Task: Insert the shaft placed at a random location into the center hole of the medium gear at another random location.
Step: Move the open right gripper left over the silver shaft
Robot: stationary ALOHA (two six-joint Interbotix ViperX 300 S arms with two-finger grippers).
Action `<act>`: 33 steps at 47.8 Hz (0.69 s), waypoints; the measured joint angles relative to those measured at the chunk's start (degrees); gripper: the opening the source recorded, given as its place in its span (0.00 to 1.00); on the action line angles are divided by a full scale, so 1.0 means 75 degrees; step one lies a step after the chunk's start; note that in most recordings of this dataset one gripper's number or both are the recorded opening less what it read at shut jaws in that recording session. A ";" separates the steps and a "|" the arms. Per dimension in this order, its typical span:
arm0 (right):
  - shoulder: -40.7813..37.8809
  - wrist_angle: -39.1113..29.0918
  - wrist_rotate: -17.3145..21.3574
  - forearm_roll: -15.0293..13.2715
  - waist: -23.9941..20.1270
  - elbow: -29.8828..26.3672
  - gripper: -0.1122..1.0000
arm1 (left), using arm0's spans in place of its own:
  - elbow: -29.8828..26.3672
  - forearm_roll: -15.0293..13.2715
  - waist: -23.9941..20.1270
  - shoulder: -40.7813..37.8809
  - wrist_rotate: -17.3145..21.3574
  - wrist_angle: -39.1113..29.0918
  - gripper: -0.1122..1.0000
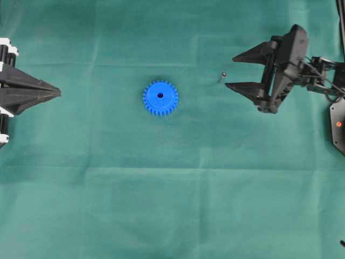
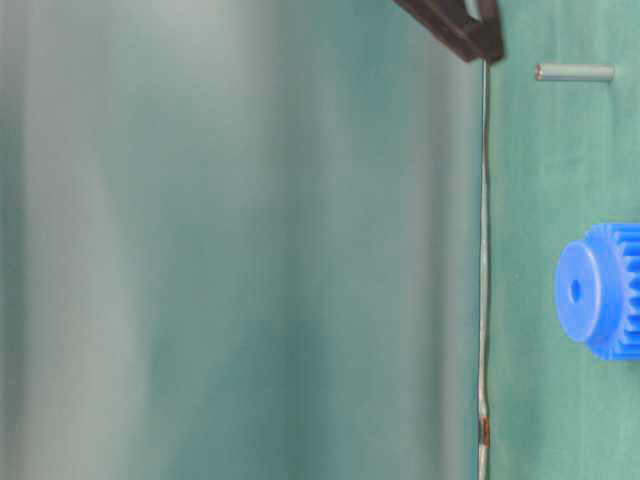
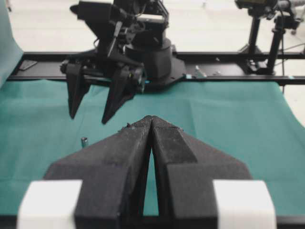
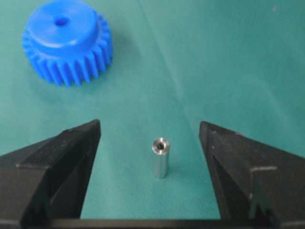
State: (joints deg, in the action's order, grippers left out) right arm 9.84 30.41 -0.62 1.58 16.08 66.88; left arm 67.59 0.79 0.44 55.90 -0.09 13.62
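The medium gear, bright blue, lies flat on the green cloth with its center hole facing up. The shaft, a small silvery pin, stands upright to the gear's right. My right gripper is open just right of the shaft. In the right wrist view the shaft stands between the wide fingers and touches neither, with the gear beyond at upper left. My left gripper is shut and empty at the far left, pointing toward the gear. In the left wrist view its tips meet.
Green cloth covers the whole table. The right arm's base and a black rail stand at the far side in the left wrist view. In the table-level view the shaft and gear appear turned sideways.
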 measured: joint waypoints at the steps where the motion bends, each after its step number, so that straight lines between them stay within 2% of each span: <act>1: -0.0117 0.0059 -0.0012 0.0012 0.0000 -0.0023 0.87 | 0.0000 0.0000 -0.0012 0.0000 0.0000 0.0012 0.10; 15: -0.1266 0.0469 0.0000 0.0117 0.0047 -0.0328 0.87 | -0.0012 0.0000 0.0000 0.0000 0.0000 -0.0082 0.10; 24: -0.1395 0.0492 -0.0012 0.0117 0.0047 -0.0410 0.85 | -0.0012 0.0000 0.0000 0.0000 -0.0012 -0.0094 0.10; 29: -0.1395 0.0492 0.0000 0.0117 0.0047 -0.0410 0.80 | 0.0000 0.0000 0.0000 0.0000 -0.0012 -0.0141 0.10; 33: -0.1406 0.0492 0.0000 0.0129 0.0047 -0.0410 0.72 | 0.0000 0.0000 -0.0012 0.0000 -0.0012 -0.0141 0.10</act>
State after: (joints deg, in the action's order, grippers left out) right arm -0.70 34.10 -0.62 2.55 16.44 63.81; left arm 67.59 0.79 0.35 55.90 -0.18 12.57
